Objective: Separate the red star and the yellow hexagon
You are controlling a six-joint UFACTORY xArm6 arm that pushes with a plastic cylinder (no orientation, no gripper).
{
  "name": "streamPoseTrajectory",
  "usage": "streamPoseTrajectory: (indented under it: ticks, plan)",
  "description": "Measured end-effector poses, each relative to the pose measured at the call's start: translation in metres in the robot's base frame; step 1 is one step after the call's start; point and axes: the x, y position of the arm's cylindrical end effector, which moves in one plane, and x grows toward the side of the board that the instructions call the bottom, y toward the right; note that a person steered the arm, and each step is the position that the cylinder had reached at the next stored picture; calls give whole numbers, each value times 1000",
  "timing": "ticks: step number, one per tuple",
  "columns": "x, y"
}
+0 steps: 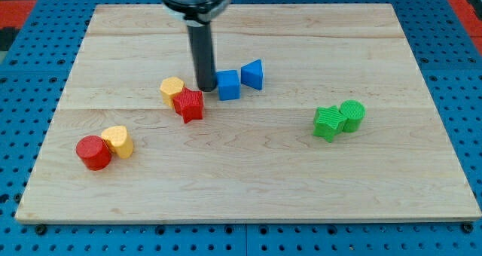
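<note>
The red star (189,105) lies left of the board's middle, touching the yellow hexagon (172,89) at its upper left. My tip (205,88) rests on the board just above and right of the red star, between the yellow hexagon and a blue cube (228,84). The tip stands very close to the red star's upper right corner and close to the blue cube's left side.
A blue triangle (253,74) sits right of the blue cube. A red cylinder (93,152) and a yellow block (117,141) touch at the lower left. A green star (328,123) and a green cylinder (352,114) touch at the right. The wooden board (248,188) has blue surroundings.
</note>
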Motion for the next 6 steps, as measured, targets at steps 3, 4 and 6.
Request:
streamPoseTrajectory:
  ticks: [3,4,6]
  plan:
    - [5,-48]
    - [14,-79]
    - [10,-99]
